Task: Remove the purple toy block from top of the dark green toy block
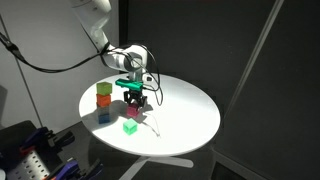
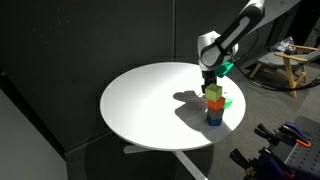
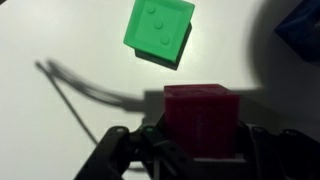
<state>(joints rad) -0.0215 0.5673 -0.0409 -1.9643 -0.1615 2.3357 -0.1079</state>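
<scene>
Over the table | arm reaching down | end effector opens over purple toy block

1. Your arm is glossy white, made of rounded links. In an exterior view, dark bands show at its joints.
2. Just above the jaws, the wrist is a pale ring on a black body.
3. A black cable trails off the arm, well behind the jaws.
4. A teal-green piece sits just beside the jaws' base.
5. In the wrist view, your jaws are matt black, with angled linkage bars on either side.
</scene>
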